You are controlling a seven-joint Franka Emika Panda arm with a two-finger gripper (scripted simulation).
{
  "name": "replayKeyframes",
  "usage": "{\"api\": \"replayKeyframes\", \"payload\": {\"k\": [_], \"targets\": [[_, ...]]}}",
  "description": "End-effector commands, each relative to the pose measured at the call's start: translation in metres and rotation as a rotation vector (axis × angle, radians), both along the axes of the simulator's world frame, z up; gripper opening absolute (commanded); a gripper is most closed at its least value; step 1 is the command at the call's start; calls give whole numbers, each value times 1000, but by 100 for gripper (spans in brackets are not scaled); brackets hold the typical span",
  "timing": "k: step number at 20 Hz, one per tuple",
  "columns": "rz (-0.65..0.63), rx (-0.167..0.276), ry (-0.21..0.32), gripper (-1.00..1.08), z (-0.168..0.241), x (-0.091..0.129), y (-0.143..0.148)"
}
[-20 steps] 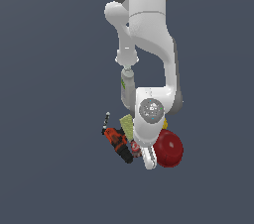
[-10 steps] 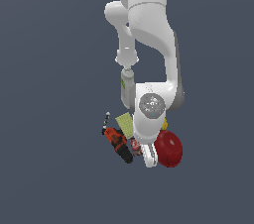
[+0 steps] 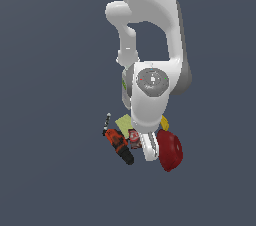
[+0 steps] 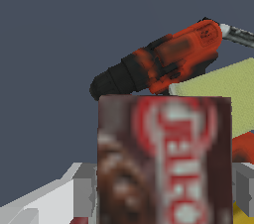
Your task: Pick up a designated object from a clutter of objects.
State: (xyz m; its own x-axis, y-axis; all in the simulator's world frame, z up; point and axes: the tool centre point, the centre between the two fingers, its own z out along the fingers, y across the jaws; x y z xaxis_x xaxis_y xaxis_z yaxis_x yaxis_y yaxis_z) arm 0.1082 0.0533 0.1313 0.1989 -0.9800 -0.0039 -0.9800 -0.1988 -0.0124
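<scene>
**Gripper closed around the small red box, lift begun**

In the exterior view the gripper (image 3: pixel 142 146) is rising from the clutter of objects (image 3: pixel 142 142), and the small dark-red box is just beside the white hand, at about 9 o'clock from it. The orange-black drill (image 3: pixel 118 145) lies at 9 o'clock of the box, the yellow-green block (image 3: pixel 123 123) at about 11 o'clock, and the red bowl (image 3: pixel 170 150) at 3 o'clock of the hand. A sliver of yellow banana (image 3: pixel 164 121) shows at 12 o'clock of the bowl.

The wrist view fills with the box (image 4: pixel 164 161), upright, with a grey finger (image 4: pixel 84 196) on one side and another at the opposite edge. The jaws stand about a box's width apart with the box gripped between them. Beyond the box lie the drill (image 4: pixel 163 62) and the block (image 4: pixel 218 94), and a bit of the orange-red piece (image 4: pixel 244 147) peeks out beside it.

By my reading, the approach, descent and grip are done; the rest of the lift is left, since the box is already rising from the heap.

The label shows large white letters on red, blurred but readable as JELL-O; no brand can be made out on the drill.
</scene>
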Motion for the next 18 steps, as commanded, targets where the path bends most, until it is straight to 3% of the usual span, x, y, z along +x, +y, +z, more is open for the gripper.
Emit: {"api": "replayKeyframes", "payload": {"k": [1,11,18], "targets": [[-2,-1,0,-100,30,-2,-5],[-5,-5,7,-100,144,-9,-20],[-5,-7,10,-100,196,-11,-26]]}}
